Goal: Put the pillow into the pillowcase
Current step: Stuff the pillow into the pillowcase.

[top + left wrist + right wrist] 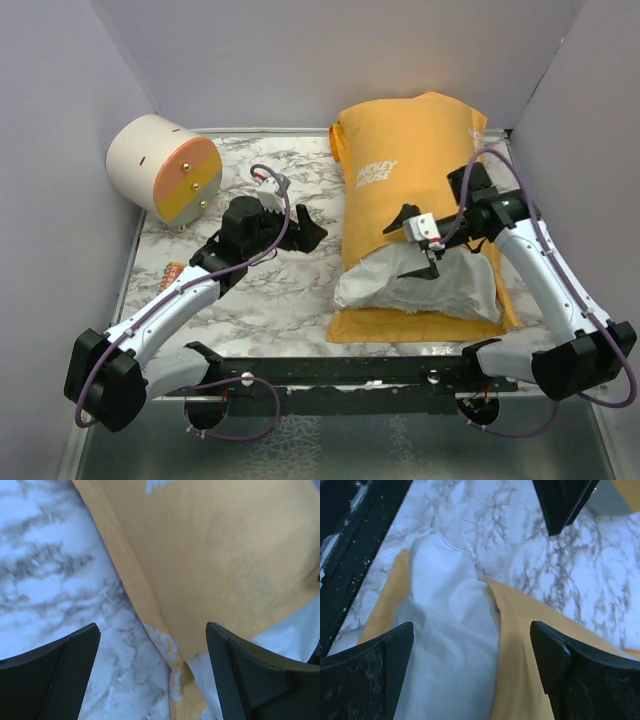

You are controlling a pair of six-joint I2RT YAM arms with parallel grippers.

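The pillow (420, 285) lies mostly inside the orange pillowcase (410, 170) on the right of the marble table (270, 290), its white near end bulging from the open mouth. The right end effector (415, 242) hovers over that mouth, fingers apart and empty. The left end effector (312, 230), also spread, hangs beside the case's left edge. Stuffing looks nearly done; the next move is probably to grip the hem and draw it over the exposed end.

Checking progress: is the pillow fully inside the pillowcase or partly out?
Partly out. The pillow shows its white near end outside the pillowcase opening; the rest bulges under orange fabric.
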